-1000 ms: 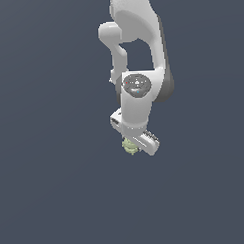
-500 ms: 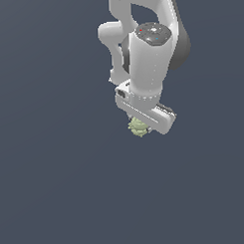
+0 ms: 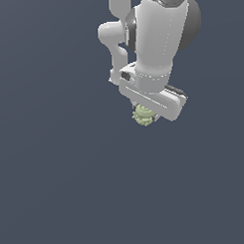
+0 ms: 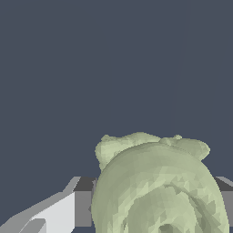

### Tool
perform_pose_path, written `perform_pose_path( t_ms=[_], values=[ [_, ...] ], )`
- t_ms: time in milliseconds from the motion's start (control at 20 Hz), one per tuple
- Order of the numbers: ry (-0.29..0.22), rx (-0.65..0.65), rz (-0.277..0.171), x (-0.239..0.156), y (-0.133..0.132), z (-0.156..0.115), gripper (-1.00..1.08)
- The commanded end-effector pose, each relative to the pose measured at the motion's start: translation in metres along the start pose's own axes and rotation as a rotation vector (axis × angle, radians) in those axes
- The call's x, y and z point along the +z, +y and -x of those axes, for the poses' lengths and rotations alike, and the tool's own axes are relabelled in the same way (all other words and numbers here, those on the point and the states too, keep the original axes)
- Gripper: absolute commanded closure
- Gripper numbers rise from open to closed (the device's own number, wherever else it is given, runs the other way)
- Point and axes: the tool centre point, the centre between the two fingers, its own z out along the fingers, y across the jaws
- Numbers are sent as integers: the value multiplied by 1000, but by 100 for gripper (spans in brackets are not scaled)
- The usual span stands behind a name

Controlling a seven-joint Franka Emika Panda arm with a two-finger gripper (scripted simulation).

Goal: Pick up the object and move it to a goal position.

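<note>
The object (image 3: pixel 142 115) is a small pale yellow-green knobbly lump. In the exterior view it hangs just under the white hand of my gripper (image 3: pixel 145 112), well above the flat grey ground. The hand hides most of the fingers there. In the wrist view the object (image 4: pixel 154 186) fills the near part of the picture, sitting between grey-padded fingers (image 4: pixel 83 195), one on each side. The gripper is shut on the object and holds it in the air.
The white arm (image 3: pixel 161 38) rises toward the exterior view's top and right. All around is plain dark grey-blue ground (image 3: pixel 56 186) with no other objects or marks in view.
The arm has lifted the held object upward and swung toward the camera, so the arm and hand look larger. The object stays in the same grip.
</note>
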Motion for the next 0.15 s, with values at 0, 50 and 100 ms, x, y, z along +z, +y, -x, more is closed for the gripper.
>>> perform_pose_path(
  t_ms=[0, 50, 100],
  values=[
    [-1, 0, 1, -3, 0, 1, 108],
    [-1, 0, 1, -2, -1, 0, 108],
    [-1, 0, 1, -2, -1, 1, 108]
  ],
)
